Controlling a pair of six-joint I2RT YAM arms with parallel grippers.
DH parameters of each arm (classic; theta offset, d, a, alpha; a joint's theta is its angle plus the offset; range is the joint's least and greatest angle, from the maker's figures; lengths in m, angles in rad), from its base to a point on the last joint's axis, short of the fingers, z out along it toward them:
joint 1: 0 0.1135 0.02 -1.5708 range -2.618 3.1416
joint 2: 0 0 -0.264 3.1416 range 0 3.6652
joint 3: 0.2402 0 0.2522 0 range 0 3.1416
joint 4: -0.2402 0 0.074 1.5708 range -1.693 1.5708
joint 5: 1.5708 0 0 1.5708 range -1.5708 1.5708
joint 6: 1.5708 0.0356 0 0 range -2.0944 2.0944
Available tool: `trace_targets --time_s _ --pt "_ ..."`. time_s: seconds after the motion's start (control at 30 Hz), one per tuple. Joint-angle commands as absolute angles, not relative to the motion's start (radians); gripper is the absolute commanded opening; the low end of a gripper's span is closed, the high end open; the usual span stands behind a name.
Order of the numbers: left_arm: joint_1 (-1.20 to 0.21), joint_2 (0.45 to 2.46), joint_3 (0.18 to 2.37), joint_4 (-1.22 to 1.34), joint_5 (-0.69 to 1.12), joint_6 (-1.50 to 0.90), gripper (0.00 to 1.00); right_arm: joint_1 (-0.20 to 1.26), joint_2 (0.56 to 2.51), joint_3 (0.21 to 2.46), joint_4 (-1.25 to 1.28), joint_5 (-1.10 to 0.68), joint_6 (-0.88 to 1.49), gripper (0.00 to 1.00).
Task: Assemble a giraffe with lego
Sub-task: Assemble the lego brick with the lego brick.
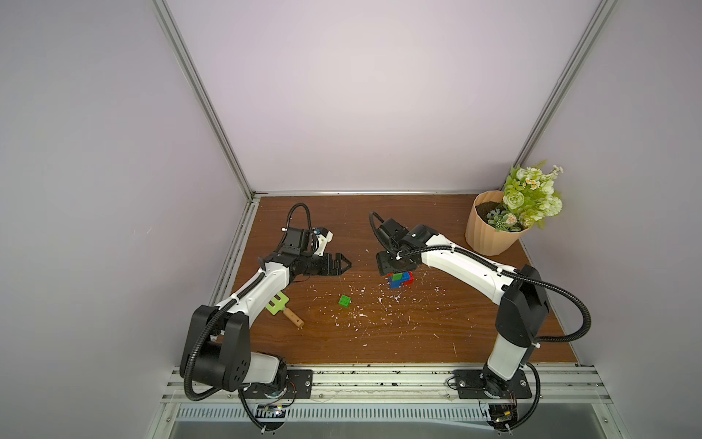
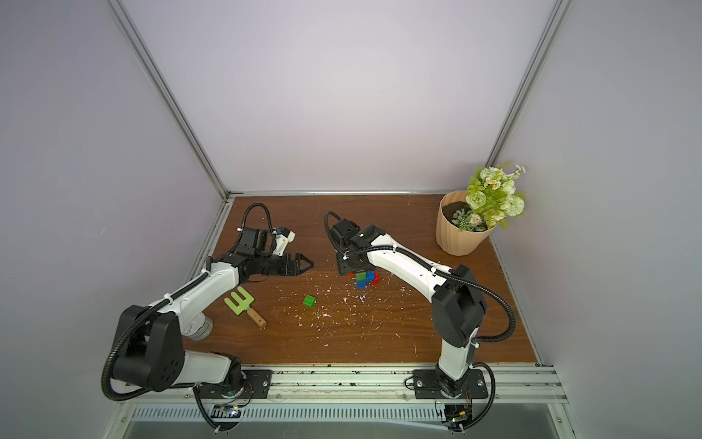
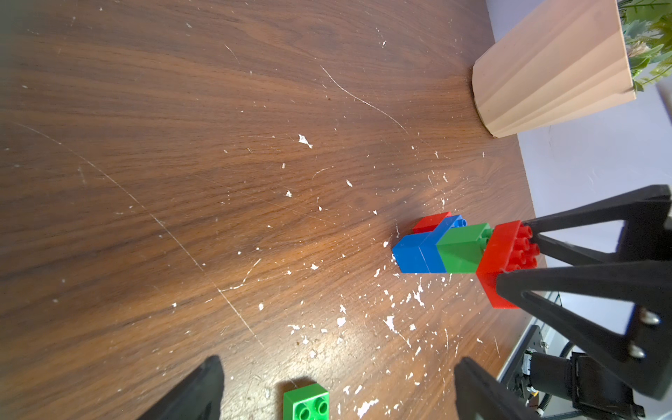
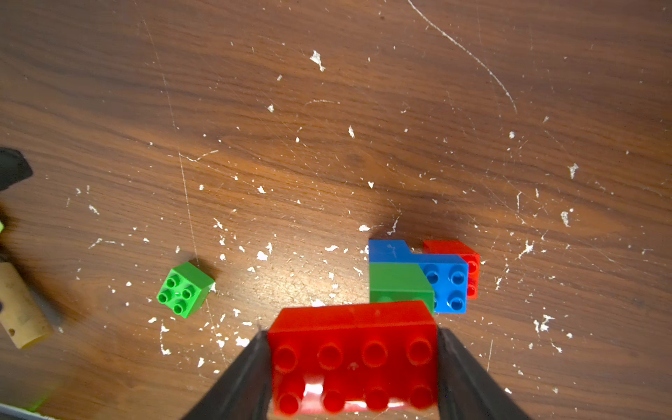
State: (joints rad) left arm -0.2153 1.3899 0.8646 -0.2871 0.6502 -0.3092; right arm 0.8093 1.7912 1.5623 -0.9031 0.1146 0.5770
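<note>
The partly joined giraffe (image 1: 399, 280) (image 2: 366, 279) stands on the wooden table: a blue L-shaped body (image 4: 443, 276), a small red leg (image 4: 469, 254) beside it, and a green brick (image 3: 460, 251) on top. My right gripper (image 4: 352, 336) (image 3: 514, 254) points down over it, shut on the two ends of a long red lego brick (image 4: 352, 349) (image 3: 498, 254). That brick sits at the green brick's studs; whether it is pressed on I cannot tell. A loose green lego cube (image 1: 345, 301) (image 4: 185, 289) lies to the left. My left gripper (image 1: 347, 263) (image 3: 338, 392) hovers open and empty.
A green slotted tool with a wooden handle (image 1: 279, 304) (image 2: 238, 300) lies by the left arm. A ribbed pot of flowers (image 1: 490, 228) (image 3: 545, 72) stands at the back right corner. White flecks are scattered over the table's middle. Walls close three sides.
</note>
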Motion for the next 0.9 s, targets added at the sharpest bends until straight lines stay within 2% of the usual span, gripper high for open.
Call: trace_targets --time_s 0.0,0.87 --pt "-0.223 1.368 0.855 -0.285 0.655 -0.309 1.0 0.808 1.76 1.557 -0.903 0.125 0.591 0.57" --pt "-0.222 1.373 0.859 -0.285 0.65 -0.308 1.0 0.807 1.747 1.496 -0.904 0.136 0.585 0.55"
